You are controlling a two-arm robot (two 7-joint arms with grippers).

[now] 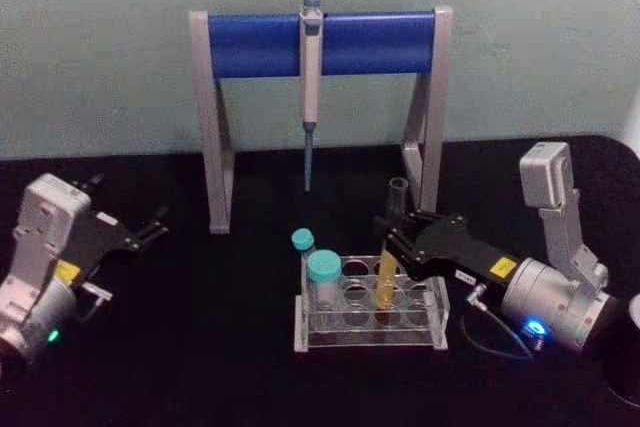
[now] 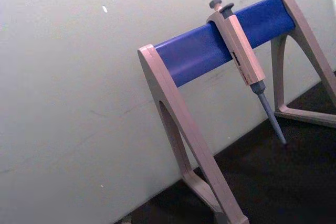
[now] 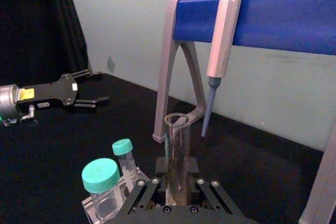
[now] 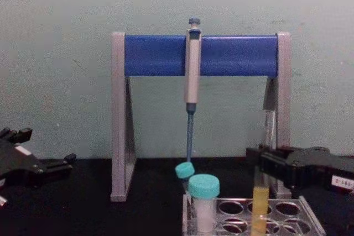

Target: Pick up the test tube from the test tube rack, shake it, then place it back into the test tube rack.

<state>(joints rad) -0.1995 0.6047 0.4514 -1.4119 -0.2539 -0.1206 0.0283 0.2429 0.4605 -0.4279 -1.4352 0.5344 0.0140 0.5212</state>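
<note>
The test tube point(image 1: 386, 282) stands upright in a back-row hole of the clear test tube rack point(image 1: 438, 319), with yellow liquid in its lower part. My right gripper point(image 1: 394, 237) reaches in from the right and is shut on the tube's middle, above the rack. In the right wrist view the glass tube point(image 3: 177, 145) rises between the black fingers point(image 3: 144, 192). From the chest view the tube point(image 4: 260, 205) shows in the rack point(image 4: 310, 220), with the right gripper point(image 4: 261, 161) across it. My left gripper point(image 1: 150, 230) stays open and empty at the far left, above the table.
A tall grey stand with a blue crossbar point(image 1: 320, 44) stands behind the rack, and a grey pipette point(image 1: 310, 87) hangs from it. Two teal-capped vials point(image 1: 323, 275) occupy the rack's left end. The black table point(image 1: 200, 347) lies between the arms.
</note>
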